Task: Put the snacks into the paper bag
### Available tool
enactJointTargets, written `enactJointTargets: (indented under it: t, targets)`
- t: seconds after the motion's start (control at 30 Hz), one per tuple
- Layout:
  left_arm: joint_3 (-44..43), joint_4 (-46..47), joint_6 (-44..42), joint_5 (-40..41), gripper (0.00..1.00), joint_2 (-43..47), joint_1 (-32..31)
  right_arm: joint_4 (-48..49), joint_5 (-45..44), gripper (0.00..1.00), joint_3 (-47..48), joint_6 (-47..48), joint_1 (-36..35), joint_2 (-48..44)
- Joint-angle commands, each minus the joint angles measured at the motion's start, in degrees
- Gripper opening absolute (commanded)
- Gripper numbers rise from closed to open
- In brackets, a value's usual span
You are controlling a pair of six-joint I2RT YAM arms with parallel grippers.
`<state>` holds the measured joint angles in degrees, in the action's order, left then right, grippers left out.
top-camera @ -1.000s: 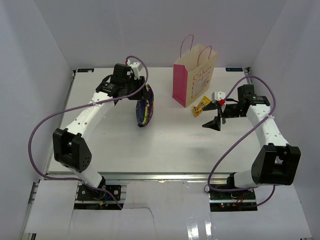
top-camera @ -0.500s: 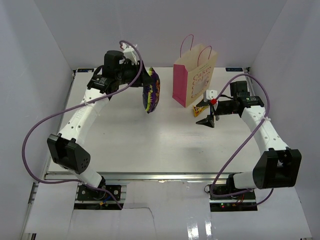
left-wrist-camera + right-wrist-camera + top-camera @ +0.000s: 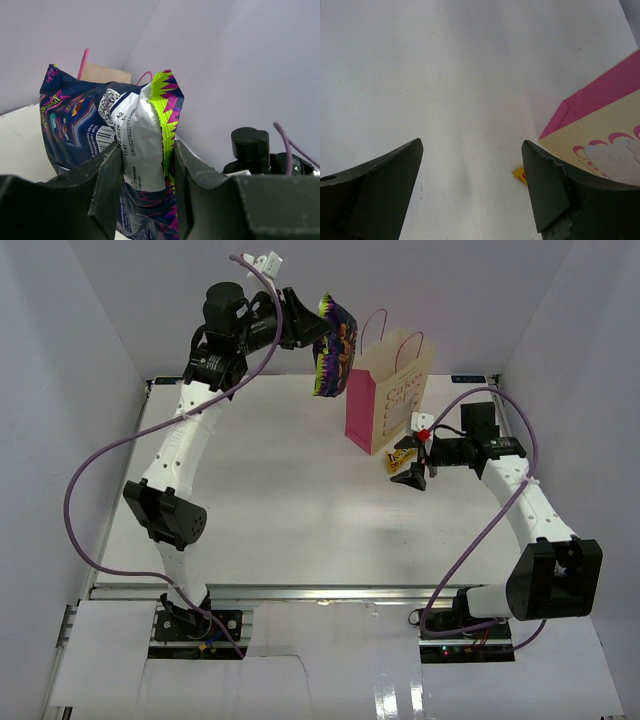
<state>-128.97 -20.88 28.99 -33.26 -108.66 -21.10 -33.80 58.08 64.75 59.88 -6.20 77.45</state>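
The near part of the white table (image 3: 280,510) shows nothing to pick up. Further in on the right, the right gripper (image 3: 411,466) hangs well above the table with its jaws spread wide and nothing between them. In its wrist view, bare tabletop fills the gap.

Just past its fingertips a small yellow bar (image 3: 399,449) lies flat at the foot of the paper bag (image 3: 392,390). The fingers partly hide the bar, so I cannot tell if it touches the bag. It looks light and flat with a slick wrapper, so a pinch across its narrow width, pressed down onto the table, seems the safest hold.

The paper bag stands upright toward the back of the table, with a pink side panel facing left and its thin cord handles (image 3: 378,325) up. It is probably light and easy to tip, so nothing should push on its wall.

Farthest back and highest, the left gripper (image 3: 142,165) is pinched on the chip bag (image 3: 80,130), gripping a fold of its white back panel. It holds the chip bag in the air just left of the paper bag's mouth. The chip bag looks puffy, crinkly and light, with brittle contents. A light squeeze on the film or the crimped edge should do better than one on the full belly.
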Motion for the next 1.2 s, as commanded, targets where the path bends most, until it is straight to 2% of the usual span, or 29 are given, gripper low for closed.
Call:
enactJointTargets:
  t: [0.0,0.1,0.2,0.33,0.5,0.57,0.6,0.63,0.7,0.73,0.77,0.8,0.83,0.9,0.93,1.03,1.1,1.17]
  targets:
    - [-4.19,14.53,5.63,-2.78,0.0,1.52,0.01,4.53,-1.22,0.86,-1.56,-4.24,-0.66,-1.86]
    - [-4.8,16.14,7.13,-2.25,0.0,0.91,0.01,5.85,-1.66,0.85,-1.91,-5.99,-0.83,-2.04]
    - [-4.28,15.96,7.22,-1.9,0.0,1.87,0.01,11.28,-2.45,0.85,-2.61,-11.0,-1.36,-3.18]
    - [-3.31,15.96,6.95,-0.76,0.0,3.89,0.01,22.87,-10.86,0.85,-3.49,-19.34,-4.6,-3.8]
    - [-3.31,18.33,9.67,-0.76,0.0,4.34,0.01,30.53,-15.36,0.83,-1.21,-29.62,-7.6,-3.0]
    - [-3.13,19.47,11.16,-1.2,0.0,4.16,0.01,39.63,-24.13,0.87,-1.56,-35.59,-11.19,-3.36]
    - [-3.13,20.35,12.3,-1.11,0.0,4.07,-0.08,41.6,-27.55,0.87,-1.21,-40.67,-12.6,-3.53]
    - [-3.05,20.44,12.84,-0.94,0.0,3.81,-0.17,43.36,-35.59,0.9,-0.77,-43.24,-16.01,-3.53]
    - [-3.22,23.07,14.15,-0.15,0.0,3.37,-0.34,46.61,-46.15,0.96,0.46,-46.77,-22.06,-3.27]
    - [-3.31,23.52,14.51,0.12,0.0,3.28,-0.52,48.11,-50.22,0.99,0.38,-46.96,-24.28,-3.27]
    - [-3.48,23.96,15.03,0.56,0.0,3.11,-0.61,49.78,-54.18,0.96,0.2,-46.52,-26.65,-3.18]
    - [-3.75,24.66,15.47,0.82,0.0,2.93,-0.78,54.58,-57.18,0.92,-0.76,-45.21,-28.76,-3.01]
    - [-4.36,24.92,16.35,1.08,0.0,2.58,-0.96,57.85,-64.6,0.9,-1.46,-41.72,-32.7,-2.75]
    - [-5.06,25.72,17.23,1.26,0.0,2.23,-1.04,65.58,-70.19,0.9,-2.96,-36.87,-35.45,-0.82]
    - [-5.41,25.98,17.59,1.35,0.0,2.23,-1.22,72.93,-74.74,0.9,-3.49,-33.63,-36.77,0.23]
    - [-5.5,27.03,18.9,1.44,0.0,2.23,-1.57,80.37,-82.57,0.9,-0.17,-30.88,-37.13,4.98]
    - [-5.5,27.56,19.52,1.44,0.0,2.23,-1.66,85.54,-84.27,0.92,0.37,-29.04,-37.13,7.88]
    - [-5.5,28.09,20.22,1.44,0.0,2.23,-1.84,91.79,-84.28,0.98,1.08,-26.67,-37.13,9.9]
